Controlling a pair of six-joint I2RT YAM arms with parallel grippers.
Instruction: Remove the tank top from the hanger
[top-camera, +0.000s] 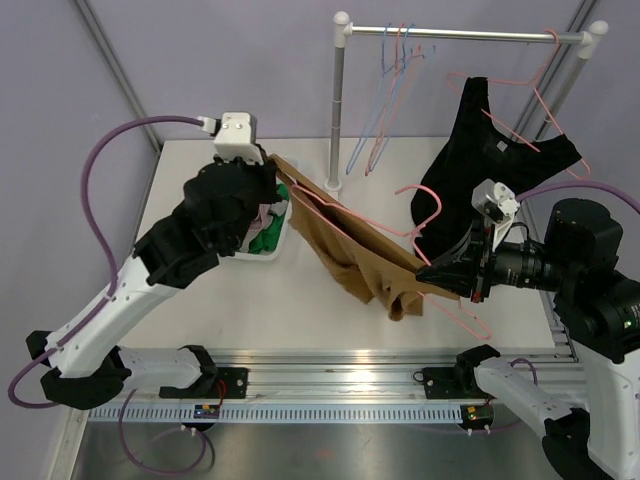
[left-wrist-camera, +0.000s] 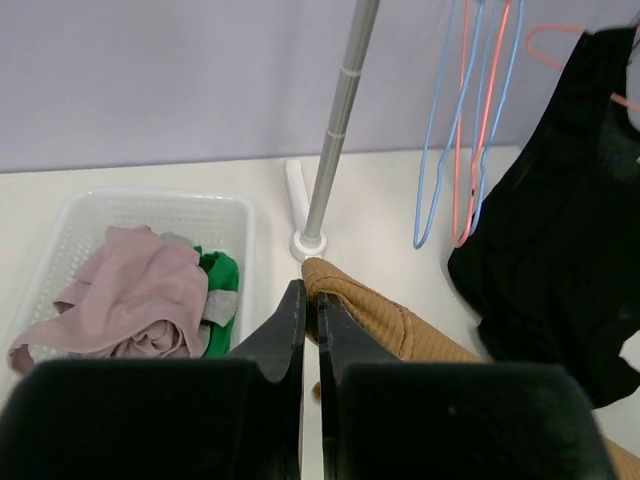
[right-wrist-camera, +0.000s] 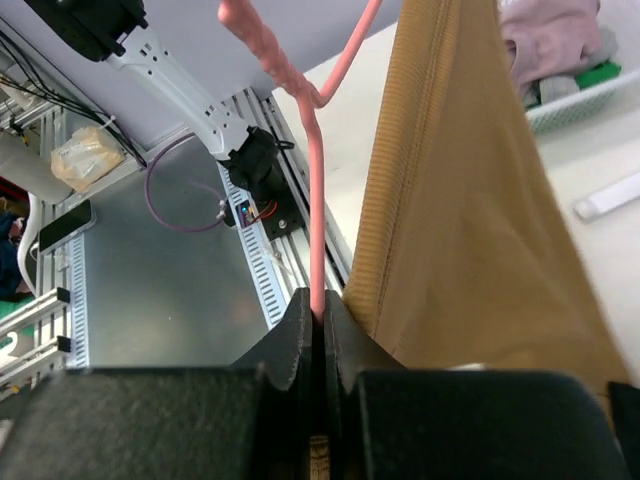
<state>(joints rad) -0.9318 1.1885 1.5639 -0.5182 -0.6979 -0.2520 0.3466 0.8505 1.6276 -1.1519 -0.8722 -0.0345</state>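
Above the table (top-camera: 300, 315): tan tank top (top-camera: 350, 245) stretched, my left gripper (left-wrist-camera: 310, 300) clenched on one end, my right gripper (right-wrist-camera: 318, 308) clamping pink hanger (right-wrist-camera: 316, 200)

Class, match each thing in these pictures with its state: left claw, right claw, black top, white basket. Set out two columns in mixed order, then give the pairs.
1 left claw
2 right claw
3 black top
4 white basket

A holds pink and green clothes
B shut on the pink hanger
C hangs from the rack
D shut on the tan tank top

Pairs: 1-D, 2-B, 3-C, 4-A
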